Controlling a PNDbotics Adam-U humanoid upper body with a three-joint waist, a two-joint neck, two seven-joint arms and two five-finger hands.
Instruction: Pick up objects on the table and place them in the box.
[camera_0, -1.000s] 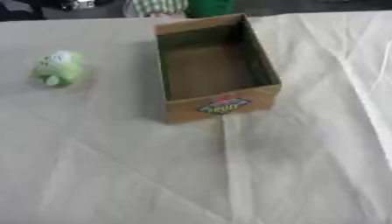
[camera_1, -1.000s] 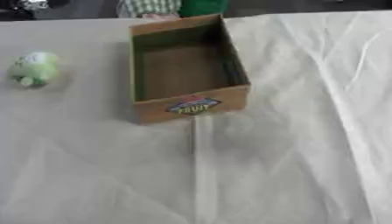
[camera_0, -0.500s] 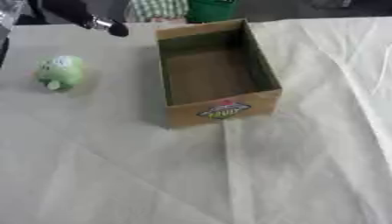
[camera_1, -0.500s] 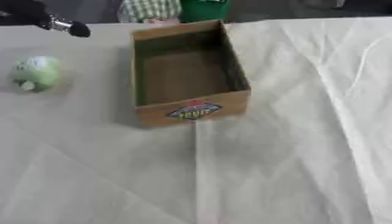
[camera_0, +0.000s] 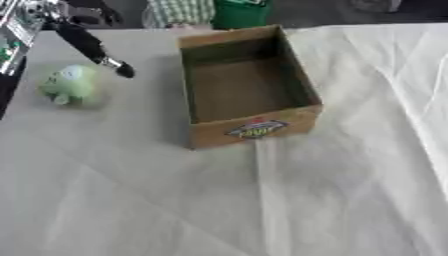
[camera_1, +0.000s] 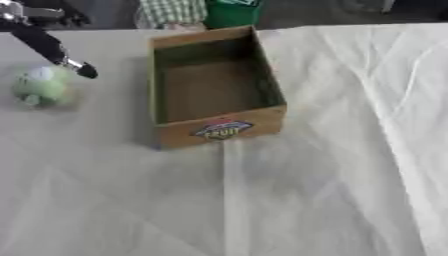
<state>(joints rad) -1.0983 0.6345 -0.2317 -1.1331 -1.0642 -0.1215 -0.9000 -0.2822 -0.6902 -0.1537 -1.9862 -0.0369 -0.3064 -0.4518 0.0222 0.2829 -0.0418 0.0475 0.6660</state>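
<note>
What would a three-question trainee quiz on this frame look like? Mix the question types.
1. True or false: the cardboard box already holds an object.
2. Where does the green plush toy lie relative to the box? A) on the robot's left of it B) on the robot's right of it C) inside it
3. Fill in: the left robot hand reaches in from the upper ___ corner, a dark finger extended toward the toy.

Key:
1. False; only the bare brown floor shows inside.
2. A
3. left; the fingertip is beside the toy, and contact cannot be told. The right robot hand shows in neither view.
</note>
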